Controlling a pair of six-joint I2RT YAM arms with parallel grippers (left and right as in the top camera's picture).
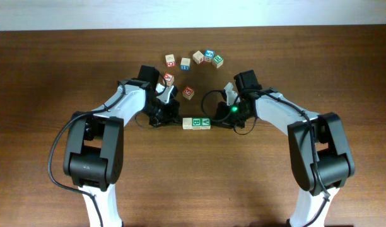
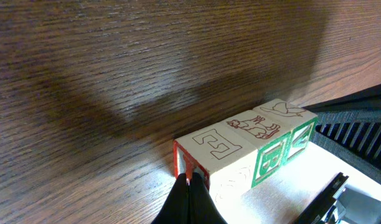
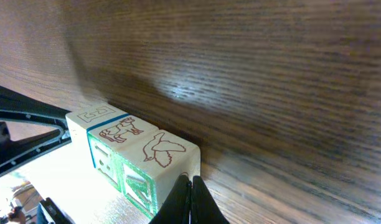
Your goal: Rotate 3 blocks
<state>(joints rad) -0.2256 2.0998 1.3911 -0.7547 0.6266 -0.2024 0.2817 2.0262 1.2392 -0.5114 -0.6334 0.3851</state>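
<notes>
The three blocks (image 1: 197,123) are held in a touching row above the tabletop (image 1: 193,183), between the arms. The left tool (image 2: 189,186), pressed together, meets the row's E end. The right tool (image 3: 191,190), also pressed together, meets the bird end.

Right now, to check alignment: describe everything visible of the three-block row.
The row is three light-wood cubes lying end to end, touching, held up off the table. Faces show green-printed letters, an outlined E, an animal and a bird. The left gripper and right gripper, jaws shut, sit at opposite ends.
</notes>
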